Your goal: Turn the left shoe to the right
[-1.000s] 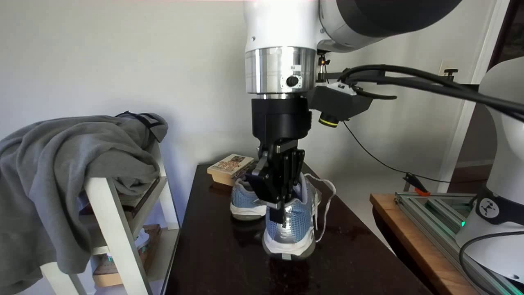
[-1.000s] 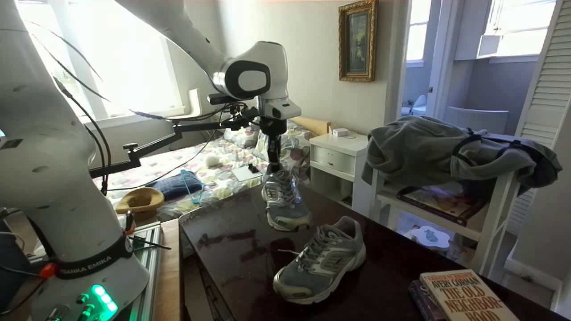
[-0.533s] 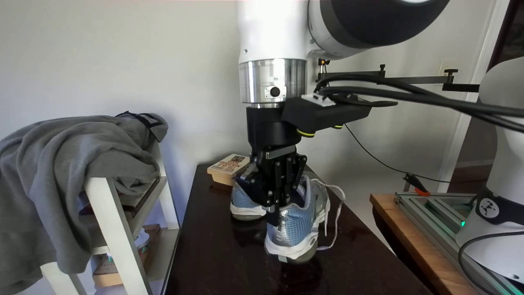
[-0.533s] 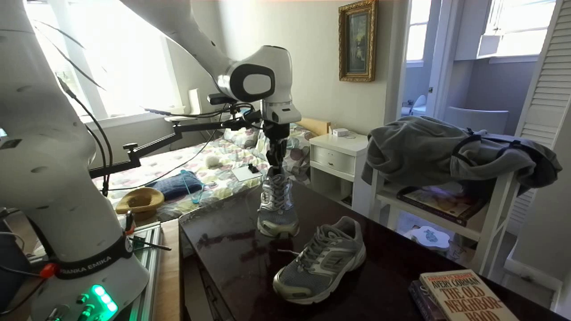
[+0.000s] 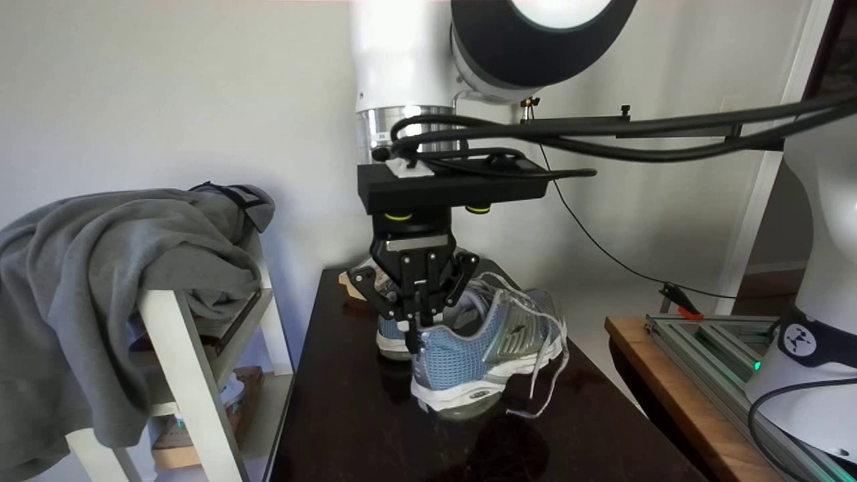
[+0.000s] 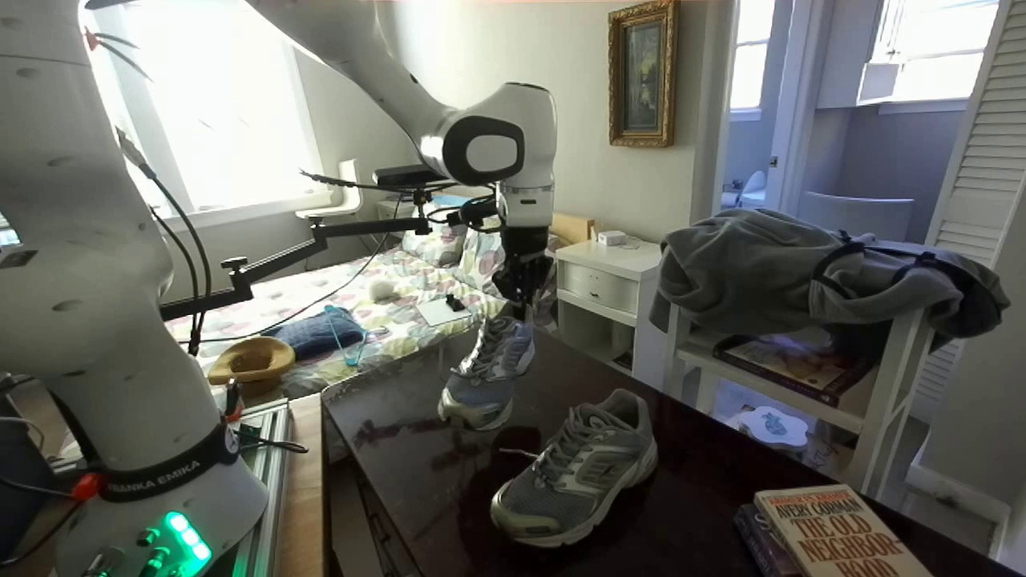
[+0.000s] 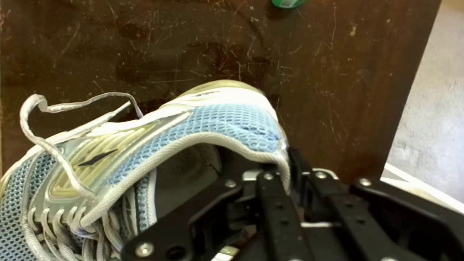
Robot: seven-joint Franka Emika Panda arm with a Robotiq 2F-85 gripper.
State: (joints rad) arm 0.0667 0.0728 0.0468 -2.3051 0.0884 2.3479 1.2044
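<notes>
Wrist view: pincer (image 7: 285, 165) clamped on left shoe (image 7: 232, 119) at heel. Exterior view: book (image 6: 838, 535) "THE OLD NEIGHBORHOOD"; base band (image 6: 172, 474) "FRANKA EMIKA".

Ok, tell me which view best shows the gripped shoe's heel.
The wrist view: looking down close, it shows the shoe with its heel rim caught in the gripper. In an exterior view the heel appears smaller, side-on; in an exterior view the toe is nearest, the heel small behind it.
</notes>
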